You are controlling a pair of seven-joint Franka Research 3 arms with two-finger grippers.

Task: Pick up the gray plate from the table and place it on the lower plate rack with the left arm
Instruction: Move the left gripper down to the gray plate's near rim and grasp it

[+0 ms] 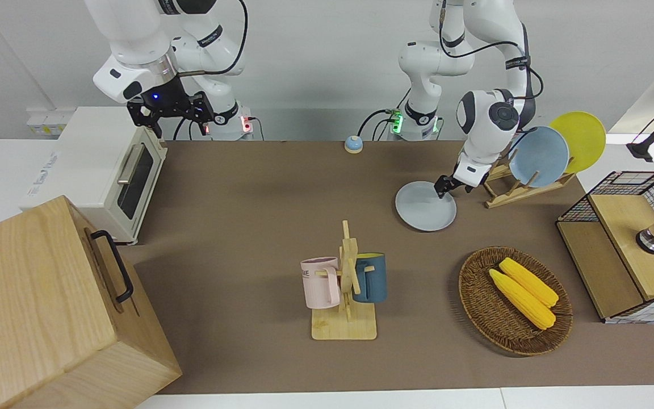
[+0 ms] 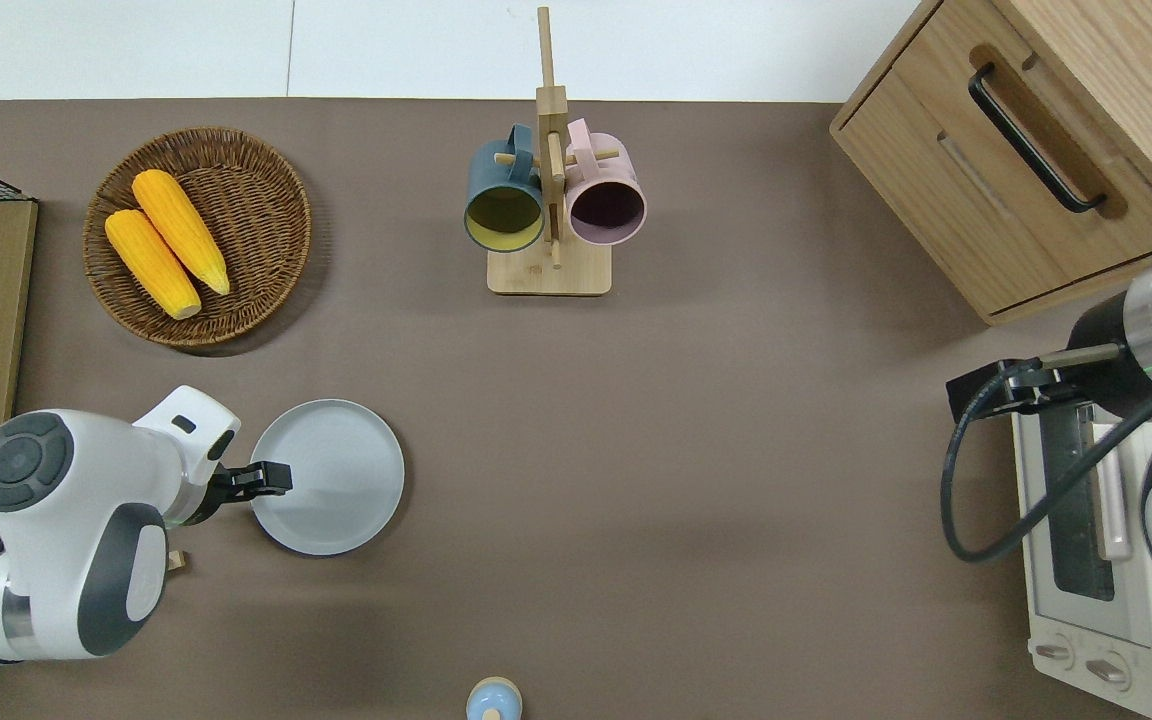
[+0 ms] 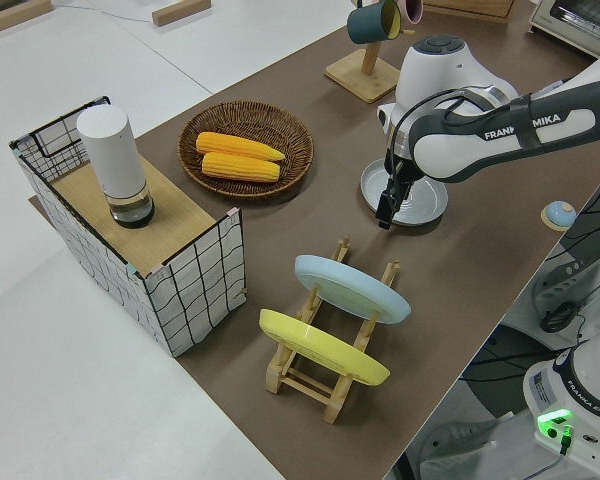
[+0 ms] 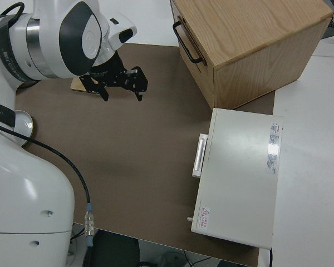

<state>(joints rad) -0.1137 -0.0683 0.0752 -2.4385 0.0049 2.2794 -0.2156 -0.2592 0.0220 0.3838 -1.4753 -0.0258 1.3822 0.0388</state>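
- Gray plate [image 2: 331, 477] lies flat on the brown table [image 2: 696, 450], between the rack [image 1: 517, 190] and the mug stand [image 2: 548, 200], nearer to the robots than the basket [image 2: 236, 180].
- Left gripper [image 2: 274, 478] is down at the plate's rim on the side toward the left arm's end of the table; its black fingertips overlap the rim in the overhead view, and the front view [image 1: 440, 190] shows them at the rim nearest the rack.
- Whether the fingers have closed on the rim or only stand about it cannot be told; the plate is not lifted.
- Rack stands just beside the plate, toward the left arm's end, and holds a blue plate [image 1: 538, 156] and a yellow plate [image 1: 582, 139], both leaning upright in its slots; the slots nearest the gray plate are free.
- Basket holds two corn cobs [image 2: 166, 245] and sits farther from the robots than the plate.
- Mug stand carries a dark blue mug [image 2: 504, 200] and a pink mug [image 2: 604, 200], well apart from the plate.
- Right arm [image 1: 134, 51] is parked, its gripper [image 1: 171, 108] with fingers spread and holding nothing.
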